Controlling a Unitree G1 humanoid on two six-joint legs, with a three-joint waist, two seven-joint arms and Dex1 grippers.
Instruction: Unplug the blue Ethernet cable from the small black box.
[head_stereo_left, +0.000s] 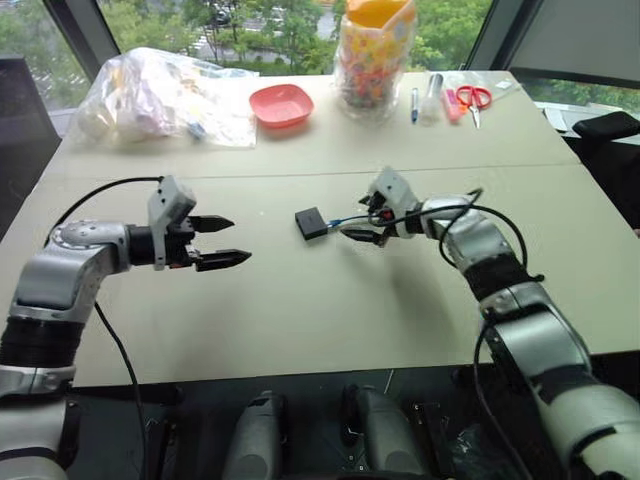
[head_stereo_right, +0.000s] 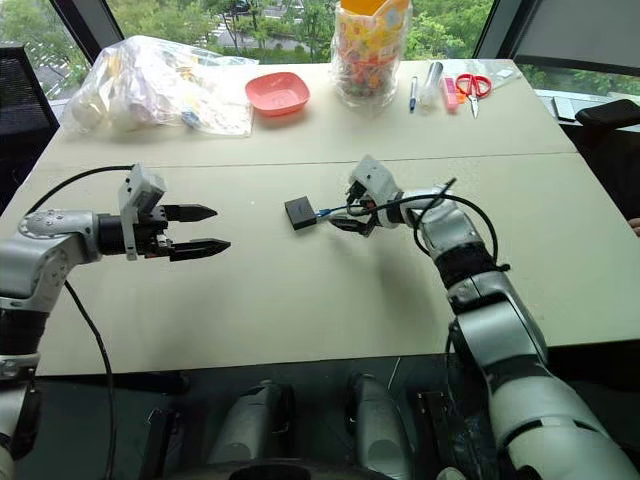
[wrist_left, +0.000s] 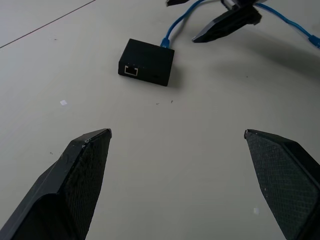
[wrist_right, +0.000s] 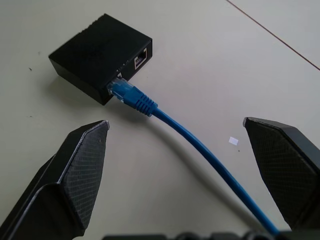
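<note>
The small black box (head_stereo_left: 311, 222) lies flat on the beige table (head_stereo_left: 300, 320), near its middle. The blue Ethernet cable (wrist_right: 200, 145) is plugged into one edge of the box by its plug (wrist_right: 131, 96), beside an empty port. My right gripper (head_stereo_left: 365, 225) is open just right of the box, one finger on each side of the cable, touching neither it nor the box. My left gripper (head_stereo_left: 238, 240) is open and empty, a short way left of the box and pointing at it. The left wrist view shows the box (wrist_left: 147, 61) ahead, with the cable (wrist_left: 172, 30) behind it.
At the table's far side are a clear plastic bag (head_stereo_left: 160, 95), a pink bowl (head_stereo_left: 281, 104), a jar of colourful pieces (head_stereo_left: 375, 55), pens (head_stereo_left: 415, 103) and red scissors (head_stereo_left: 474, 97). A seam runs across the table behind the box.
</note>
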